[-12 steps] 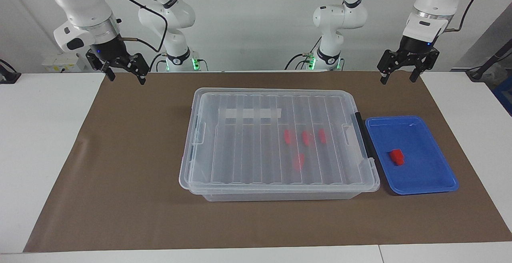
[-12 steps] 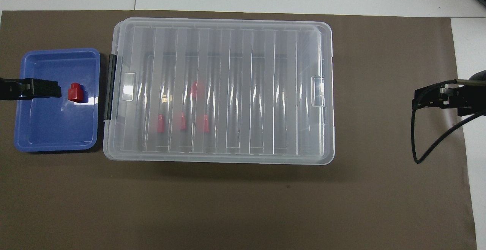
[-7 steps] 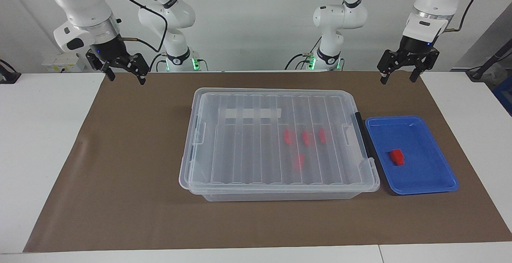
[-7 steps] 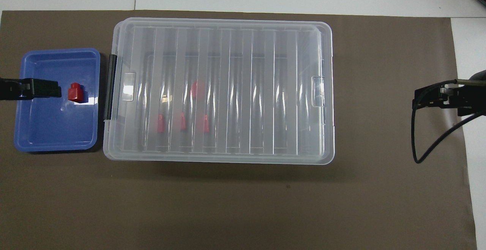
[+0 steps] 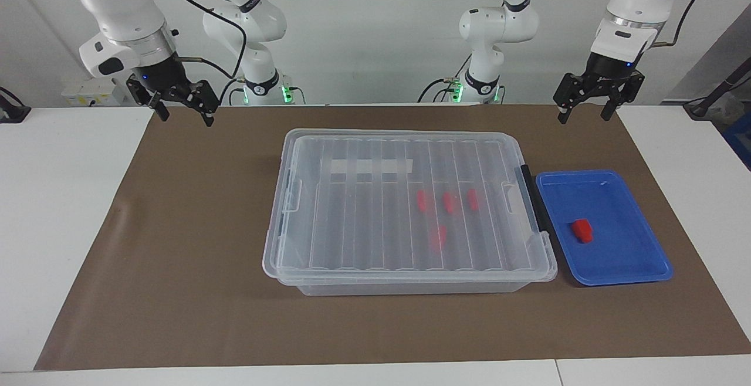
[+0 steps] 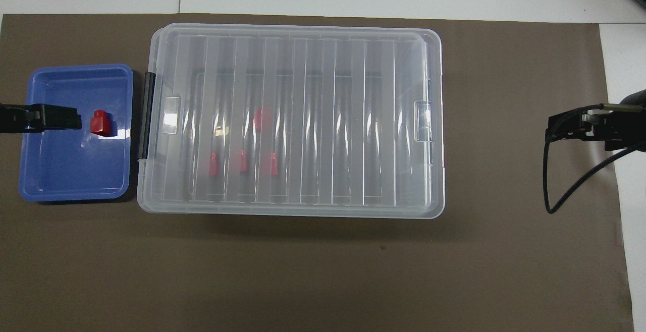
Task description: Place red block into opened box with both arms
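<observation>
A red block [image 5: 582,230] [image 6: 100,123] lies alone in the blue tray [image 5: 622,268] [image 6: 65,180]. The box [image 5: 281,257] [image 6: 434,120] is a clear bin in the middle of the mat, with its ribbed lid lying flat on it. Several red blocks [image 5: 448,201] show through the lid. My left gripper [image 5: 584,117] hangs open and empty, high up near the tray at the left arm's end. At the right arm's end, my right gripper [image 5: 185,117] also hangs open and empty, high over the mat's edge.
A brown mat [image 5: 193,245] covers the white table under the box and tray. The tray sits against the box's black handle [image 5: 533,198]. A black cable [image 6: 560,196] loops below the right gripper in the overhead view.
The right gripper has shifted very slightly. The left gripper, box, tray and blocks have not moved.
</observation>
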Motion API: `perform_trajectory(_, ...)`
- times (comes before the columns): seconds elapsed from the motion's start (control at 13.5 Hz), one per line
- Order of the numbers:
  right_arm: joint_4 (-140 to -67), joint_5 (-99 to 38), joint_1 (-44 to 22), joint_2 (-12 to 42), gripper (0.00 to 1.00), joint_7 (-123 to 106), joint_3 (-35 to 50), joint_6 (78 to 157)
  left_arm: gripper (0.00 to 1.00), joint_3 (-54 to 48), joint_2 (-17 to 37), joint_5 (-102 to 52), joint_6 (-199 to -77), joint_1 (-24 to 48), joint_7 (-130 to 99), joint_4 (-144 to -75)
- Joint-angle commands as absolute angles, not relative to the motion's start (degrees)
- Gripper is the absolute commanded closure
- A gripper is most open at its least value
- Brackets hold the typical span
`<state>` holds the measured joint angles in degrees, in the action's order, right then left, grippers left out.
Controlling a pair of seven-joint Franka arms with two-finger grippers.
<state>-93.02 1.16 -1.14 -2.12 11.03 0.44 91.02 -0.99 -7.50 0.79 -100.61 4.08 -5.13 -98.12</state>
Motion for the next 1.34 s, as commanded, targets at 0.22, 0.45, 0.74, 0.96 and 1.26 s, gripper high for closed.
perform_trajectory(0.22, -98.16, 1.49, -0.61, -1.58, 0.01, 13.09, 5.18, 99.91, 0.0, -1.23, -9.05, -0.09, -100.72, 3.6, -5.45, -99.58)
perform_trajectory(0.45, -99.05, 1.58, -0.79, 0.78, 0.03, 15.72, 7.99, 104.49, 0.0, -1.23, -9.05, -0.09, -100.72, 3.69, -5.45, -99.49)
perform_trajectory(0.74, -99.14, 1.67, -0.97, 4.13, 0.03, 19.42, 10.89, 108.27, 0.0, -1.23, -9.05, -0.09, -100.9, 3.69, -5.45, -99.67)
perform_trajectory(0.96, -99.14, 1.76, -1.14, 6.15, 0.04, 19.6, 11.6, 109.59, 0.0, -1.23, -8.96, -0.09, -100.81, 3.52, -4.93, -99.32)
perform_trajectory(1.26, -99.58, 1.84, -1.58, 8.52, 0.04, 19.86, 11.87, 111.35, 0.0, -1.23, -8.96, -0.09, -100.02, 3.52, -5.01, -99.32)
